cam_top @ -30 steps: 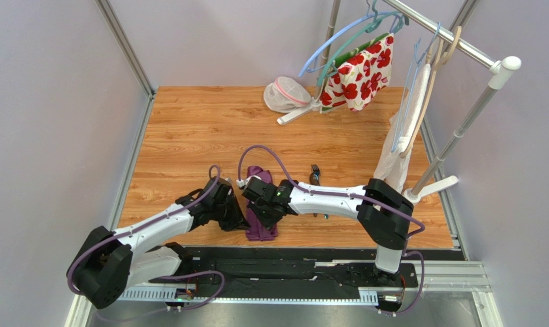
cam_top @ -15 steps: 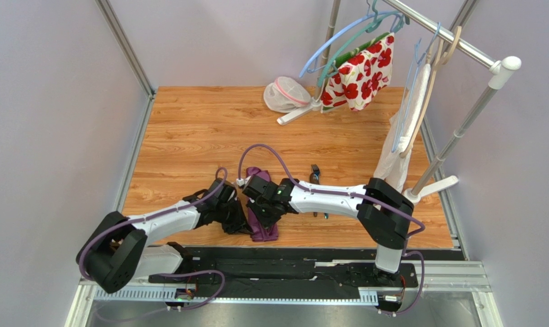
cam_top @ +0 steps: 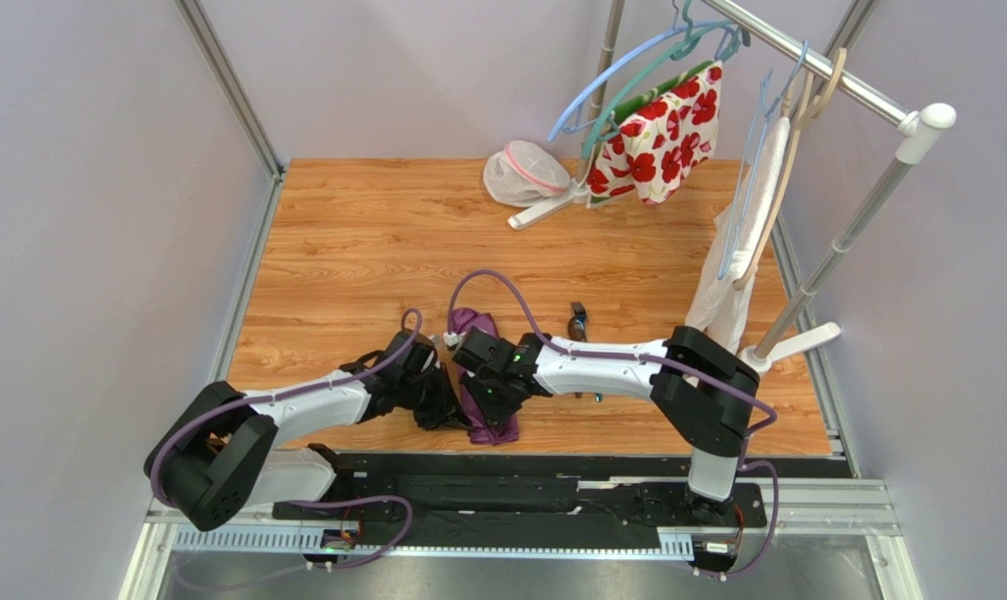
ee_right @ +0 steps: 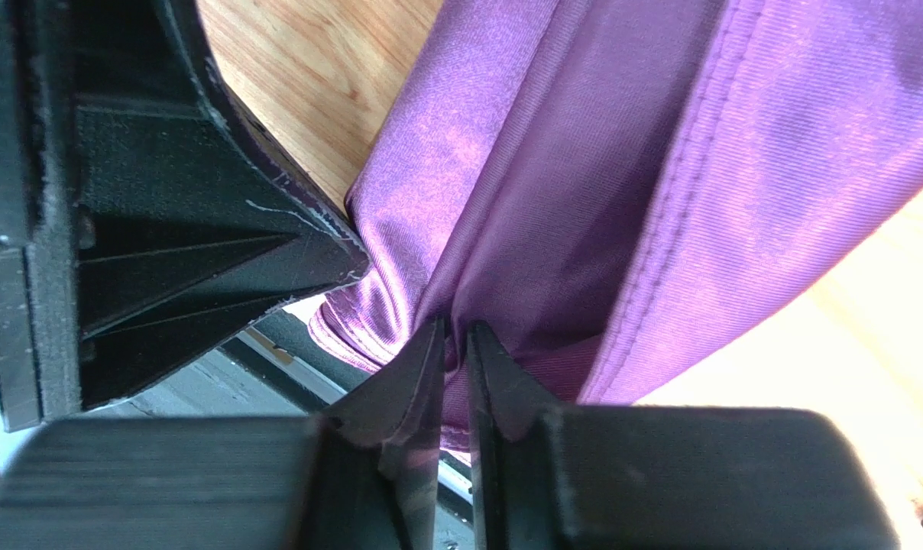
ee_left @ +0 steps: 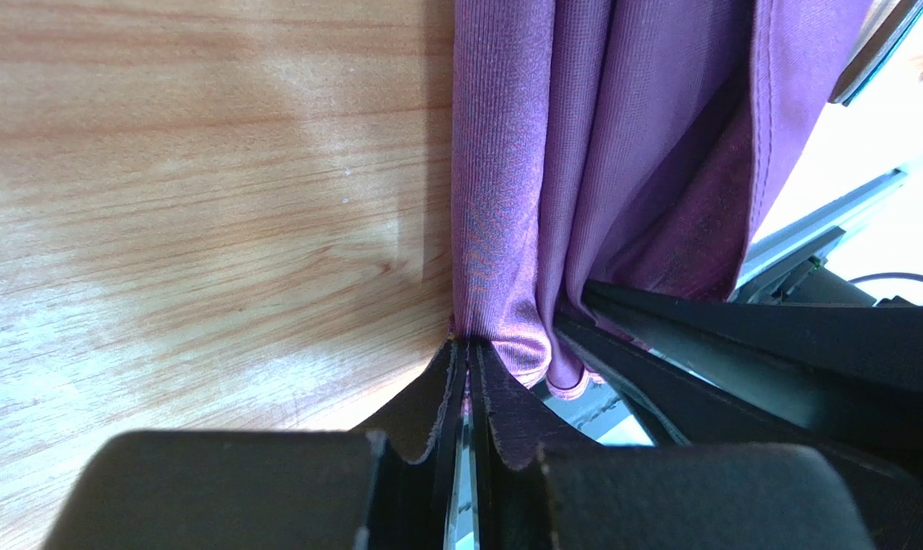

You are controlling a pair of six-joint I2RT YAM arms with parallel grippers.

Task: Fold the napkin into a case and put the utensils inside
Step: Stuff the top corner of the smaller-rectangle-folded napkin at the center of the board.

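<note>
From above, the left gripper has edged rightward since a second ago. The napkin, between it and the right gripper, is bunched narrower and lies close to the near edge of the table; open wood lies beyond. At the left wrist, the fingers pinch a napkin fold. At the right wrist, the fingers are parting around another fold beside the left gripper.

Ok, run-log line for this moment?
phase: folding | napkin: gathered into lengthwise pleats | left gripper: shut on napkin | right gripper: opening around napkin
</note>
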